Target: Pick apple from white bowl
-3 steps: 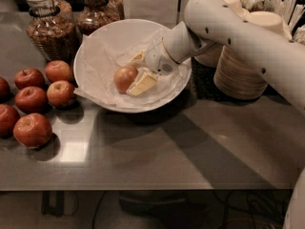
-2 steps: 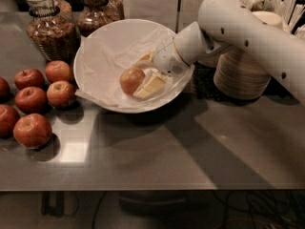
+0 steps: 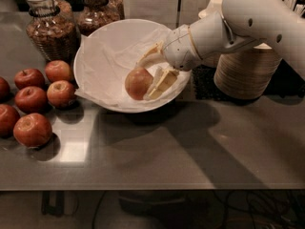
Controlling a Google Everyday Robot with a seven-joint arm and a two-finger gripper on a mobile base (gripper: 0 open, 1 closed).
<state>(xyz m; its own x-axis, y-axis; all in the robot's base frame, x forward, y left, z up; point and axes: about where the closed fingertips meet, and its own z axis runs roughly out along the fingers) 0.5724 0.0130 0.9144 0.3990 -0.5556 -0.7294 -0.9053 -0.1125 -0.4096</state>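
- Gripper (image 3: 151, 76) sits inside the white bowl (image 3: 102, 42), reaching in from the right on the white arm (image 3: 257, 13). Its two pale fingers (image 3: 161, 82) bracket the apple (image 3: 137, 82), one at the top rear and one against the right side, and look pinched onto it.
- The apple is held raised in the bowl, toward the near right wall, over the crumpled white paper (image 3: 114, 56). It has left the paper.
- Step in hand, as I judge it: the grasp is made and the lift out of the bowl is under way.
- The next move calls for a continued straight rise, steep enough to carry the apple over the near rim without dragging the paper lining along. The grip needs to hold firm, since the skin is round and smooth and only two narrow pads hold it.
- Count: one apple in the bowl; one white bowl.
- Seven darker red apples (image 3: 32, 130) are grouped on the table (image 3: 157, 156) to the left, two of them cut by the picture's edge.
- Two glass jars (image 3: 50, 30) stand behind the bowl.
- One tall stack of beige paper bowls (image 3: 245, 73) stands to the right, partly behind the arm; a second stack behind it may be there, mostly hidden.
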